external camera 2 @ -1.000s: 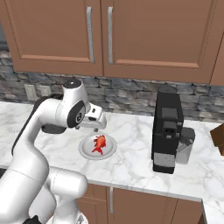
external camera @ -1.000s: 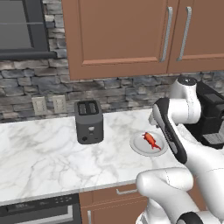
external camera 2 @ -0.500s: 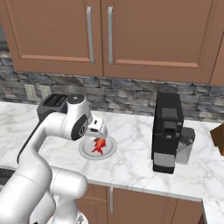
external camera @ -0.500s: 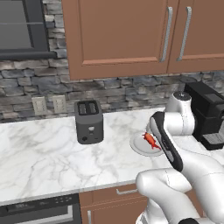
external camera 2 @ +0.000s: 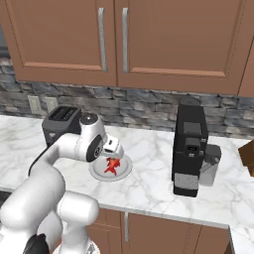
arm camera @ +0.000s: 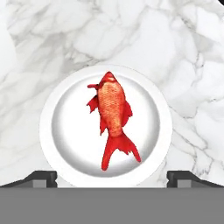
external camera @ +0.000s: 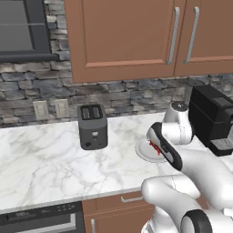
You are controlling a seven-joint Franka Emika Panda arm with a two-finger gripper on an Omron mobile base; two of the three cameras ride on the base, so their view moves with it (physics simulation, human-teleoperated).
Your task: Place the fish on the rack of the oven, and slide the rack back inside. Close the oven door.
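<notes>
Fish (arm camera: 112, 122) lies flat in the middle of the white plate (arm camera: 52, 135), untouched. Plate sits on the marble counter (external camera: 41, 168), right of the black toaster (external camera: 93, 126) and left of the black coffee machine (external camera 2: 191, 147), well apart from both. Gripper (arm camera: 112, 177) hangs just above the plate, pointing down at it; jaws spread wide, one fingertip (arm camera: 41, 177) showing at either side of the plate's near rim, nothing between them. In the right base view the fish (external camera 2: 113, 165) shows just below the hand. Brown wall cabinets (external camera 2: 124, 39) over a stone backsplash (external camera: 118, 95) behind the plate.
</notes>
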